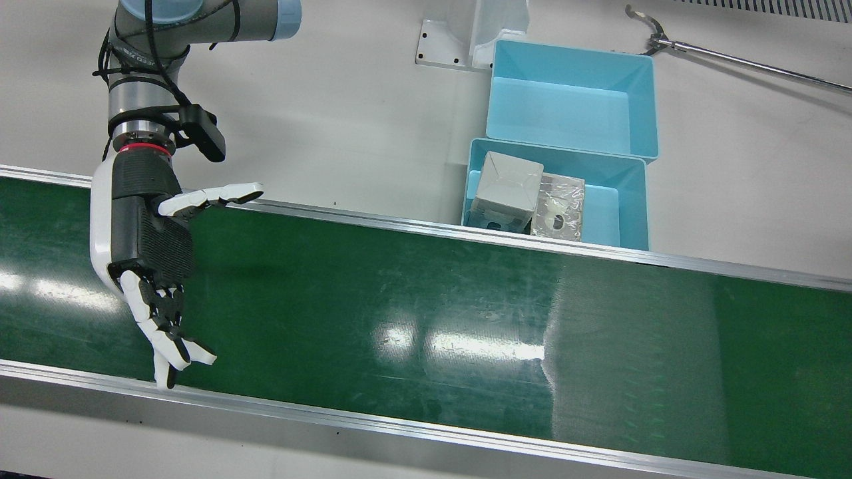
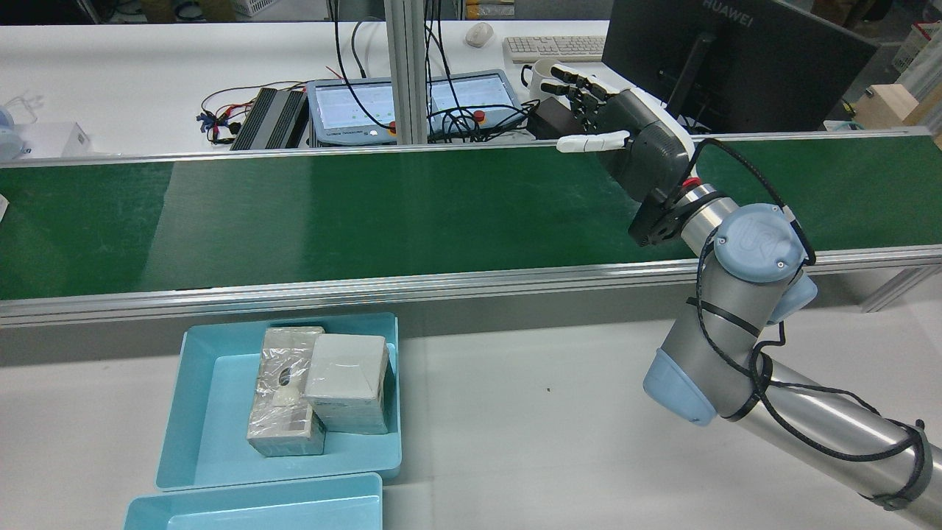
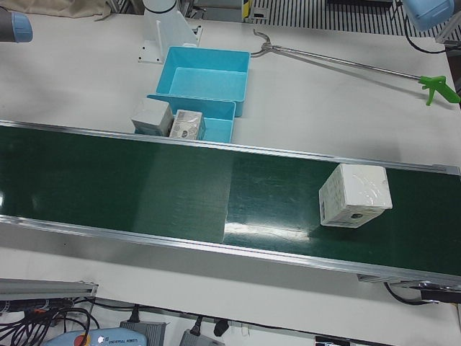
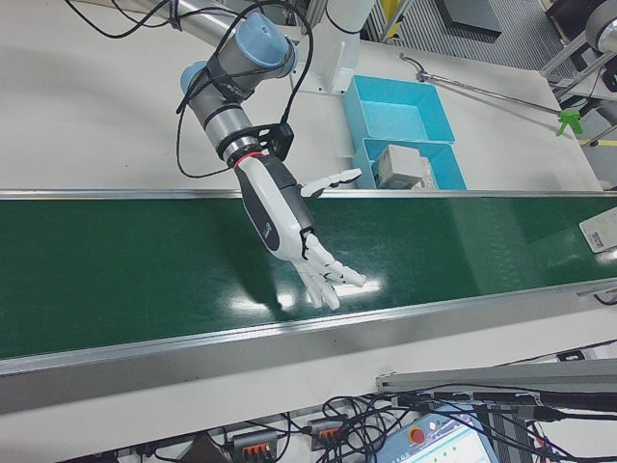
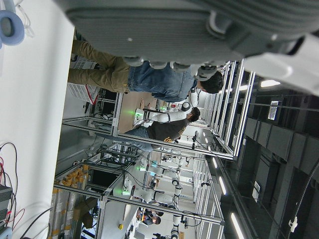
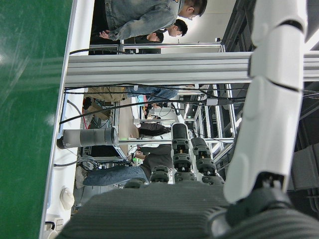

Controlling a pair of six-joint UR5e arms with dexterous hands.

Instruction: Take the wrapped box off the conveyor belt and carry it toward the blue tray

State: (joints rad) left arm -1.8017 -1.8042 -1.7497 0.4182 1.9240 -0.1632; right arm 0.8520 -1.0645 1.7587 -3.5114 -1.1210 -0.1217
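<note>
A white wrapped box lies on the green conveyor belt, at the right in the left-front view; its edge also shows at the far right of the right-front view. My right hand is open and empty, fingers spread just above the belt, far from the box; it also shows in the rear view and right-front view. My left hand shows only in its own view, empty, facing away from the table. The blue tray beside the belt holds two wrapped boxes.
A second, empty blue tray stands behind the first. A long reacher tool lies on the white table beyond the trays. The belt has raised metal rails on both sides. People stand behind the station.
</note>
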